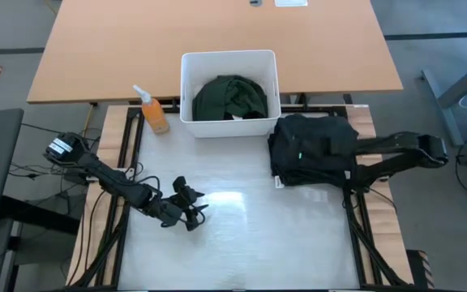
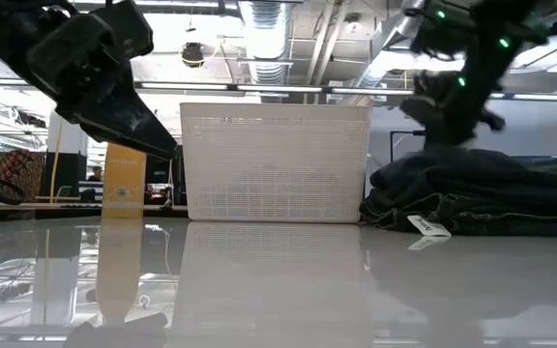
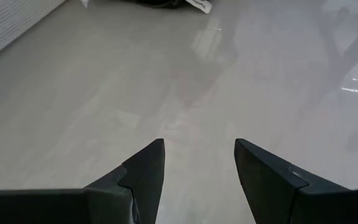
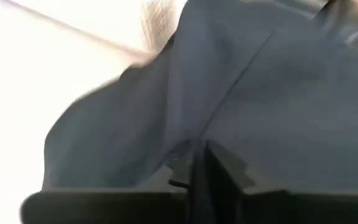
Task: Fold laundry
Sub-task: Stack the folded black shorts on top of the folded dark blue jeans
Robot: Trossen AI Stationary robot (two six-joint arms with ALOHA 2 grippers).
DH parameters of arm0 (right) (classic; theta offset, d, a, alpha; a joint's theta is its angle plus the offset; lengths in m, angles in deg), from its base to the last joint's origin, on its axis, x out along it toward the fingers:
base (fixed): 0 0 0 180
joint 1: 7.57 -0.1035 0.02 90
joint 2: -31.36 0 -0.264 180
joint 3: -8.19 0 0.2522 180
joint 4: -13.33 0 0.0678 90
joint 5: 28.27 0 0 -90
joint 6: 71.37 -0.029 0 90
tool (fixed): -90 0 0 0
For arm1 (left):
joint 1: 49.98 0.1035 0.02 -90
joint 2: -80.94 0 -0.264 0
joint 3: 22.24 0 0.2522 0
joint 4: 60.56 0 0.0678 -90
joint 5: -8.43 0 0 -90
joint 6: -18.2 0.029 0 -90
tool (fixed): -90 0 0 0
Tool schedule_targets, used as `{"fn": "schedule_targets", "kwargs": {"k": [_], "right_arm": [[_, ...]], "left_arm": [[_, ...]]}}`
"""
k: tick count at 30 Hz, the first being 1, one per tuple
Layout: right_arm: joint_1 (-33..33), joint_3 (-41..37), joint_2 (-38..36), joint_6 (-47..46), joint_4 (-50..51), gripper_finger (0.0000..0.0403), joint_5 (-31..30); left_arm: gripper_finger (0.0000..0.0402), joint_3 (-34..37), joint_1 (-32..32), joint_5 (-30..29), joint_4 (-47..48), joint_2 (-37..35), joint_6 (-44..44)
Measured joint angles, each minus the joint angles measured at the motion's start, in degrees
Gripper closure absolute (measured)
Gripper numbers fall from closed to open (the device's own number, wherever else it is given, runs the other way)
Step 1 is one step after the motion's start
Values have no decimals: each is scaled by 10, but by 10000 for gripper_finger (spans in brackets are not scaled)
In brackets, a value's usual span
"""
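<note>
A pile of black and charcoal laundry (image 1: pixel 310 150) (image 2: pixel 482 188) lies on the table's right side, with a white tag (image 2: pixel 428 227) sticking out at its near left corner. A dark green garment (image 1: pixel 232 97) lies crumpled in the white bin (image 1: pixel 186 89). My right gripper (image 4: pixel 197 155) is over the top of the pile, slanting down, its fingers shut, with dark cloth (image 4: pixel 260 93) filling its view. My left gripper (image 1: pixel 194 207) (image 3: pixel 197 155) hovers open above bare table at the near left, holding nothing. My right gripper has its shut fingertips (image 4: pixel 219 158) close against a crease of the dark cloth (image 4: pixel 191 134) on top of the pile, slanting down from the table's right side. The blur keeps me from telling whether they touch the cloth or have any of it between them.
An orange spray bottle (image 1: pixel 154 113) (image 2: pixel 124 179) stands left of the bin. The bin's wall (image 2: pixel 274 164) stands at the table's far middle. A wooden table (image 1: pixel 217 32) lies beyond. Bare white tabletop (image 1: pixel 250 235) spreads across the near middle.
</note>
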Motion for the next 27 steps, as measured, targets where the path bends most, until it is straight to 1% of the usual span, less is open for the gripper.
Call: {"fn": "schedule_targets", "kwargs": {"k": [3, 5, 7, 10, 12, 14, 17, 21, 24, 27], "right_arm": [[-16, -55, 26, -36, -74, 378, -2], [-24, -75, 46, -44, -103, 390, 2], [-29, -76, 63, -46, -106, 390, 10], [-30, -61, 73, -15, -94, 370, 17], [-30, -37, 69, 4, -71, 357, 16], [-27, -5, 57, 25, -40, 353, -3], [-15, 51, 36, 76, -2, 355, -24], [-2, 121, 13, 118, 58, 364, -27], [1, 171, 0, 116, 152, 372, -11], [2, 210, -5, 83, 274, 379, 23]], "left_arm": [[216, 0, 0, 0, 0, 0, -2], [216, 0, -1, 5, 1, 0, -5], [216, 0, -1, 6, 2, 0, -9], [216, 0, -1, 5, 2, 0, -10], [216, 0, -1, 5, 2, 0, -10], [216, 0, -1, 5, 2, 0, -13], [216, 0, -1, 4, 2, 0, -21], [216, 0, -1, 6, 2, 0, -37], [216, 0, -2, 13, 3, 0, -43], [216, 0, -4, 13, 3, 0, -43]]}}
